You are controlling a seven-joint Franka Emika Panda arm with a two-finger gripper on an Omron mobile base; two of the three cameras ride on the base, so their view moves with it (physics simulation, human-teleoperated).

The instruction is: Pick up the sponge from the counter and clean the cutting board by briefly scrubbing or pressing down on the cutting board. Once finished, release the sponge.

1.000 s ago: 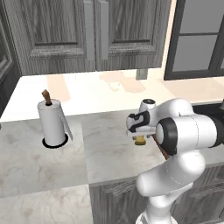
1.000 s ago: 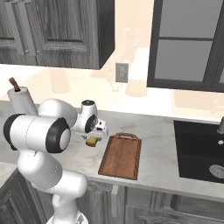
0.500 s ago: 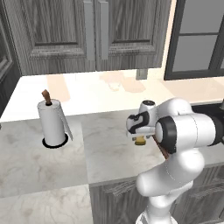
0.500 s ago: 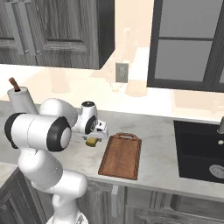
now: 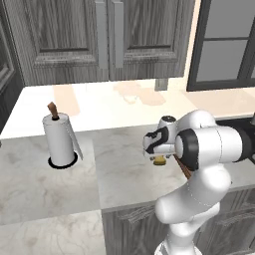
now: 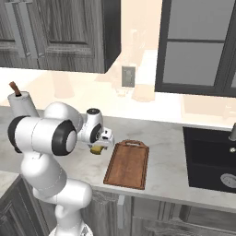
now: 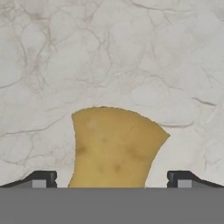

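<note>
The mustard-yellow sponge [image 7: 114, 146] lies on the pale marbled counter [image 7: 109, 52], directly under my hand. My gripper [image 7: 111, 179] is open, one dark fingertip [image 7: 41, 178] on each side of the sponge, apart from it. From the base cameras the sponge [image 5: 159, 160] [image 6: 96, 150] peeks out just beneath the gripper [image 5: 157, 155] [image 6: 99, 145]. The reddish-brown cutting board [image 6: 128, 163] lies flat to the right of the sponge, handle slot at its far end. In the left base view only a thin edge of the cutting board [image 5: 182, 168] shows behind my arm.
A paper towel roll [image 5: 60, 140] [image 6: 22, 105] stands on the counter to the left. A dark sink [image 6: 209, 159] is set into the counter at the right. Dark wood cabinets [image 5: 99, 37] hang above the back wall.
The hand has sunk slightly toward the sponge; its jaws stay wide apart.
</note>
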